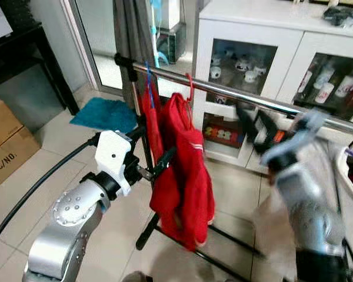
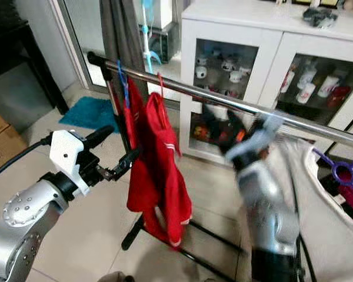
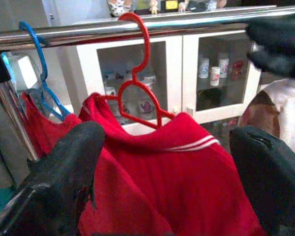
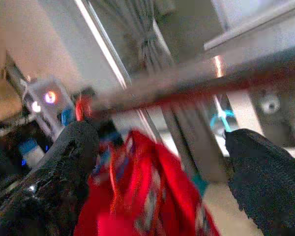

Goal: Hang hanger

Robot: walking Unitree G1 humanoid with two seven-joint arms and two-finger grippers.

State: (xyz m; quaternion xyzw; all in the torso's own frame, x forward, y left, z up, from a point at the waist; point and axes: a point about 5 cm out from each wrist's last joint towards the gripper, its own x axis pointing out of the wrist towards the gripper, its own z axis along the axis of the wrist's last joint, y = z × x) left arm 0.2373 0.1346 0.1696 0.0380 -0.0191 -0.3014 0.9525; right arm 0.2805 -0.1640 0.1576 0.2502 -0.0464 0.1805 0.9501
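A red hanger (image 3: 137,88) carrying a red garment (image 1: 182,170) hangs by its hook on the chrome rail (image 1: 235,94). A blue hanger (image 3: 39,73) with another red garment hangs beside it, nearer the rail's left end. My left gripper (image 1: 154,145) is open just left of the red garments, level with their upper part; in its wrist view its fingers (image 3: 64,167) stand on either side of the red garment without closing on it. My right gripper (image 1: 256,126) is blurred and open, close under the rail to the right of the red hanger, with nothing in it.
The rail stands on a black frame (image 1: 147,232) over a tiled floor. Behind it is a white glass-door cabinet (image 1: 253,41) with cups. A basket with a purple hanger (image 2: 347,173) sits at the right, cardboard boxes (image 1: 6,141) at the left, and a teal mat (image 1: 103,114) lies by the door.
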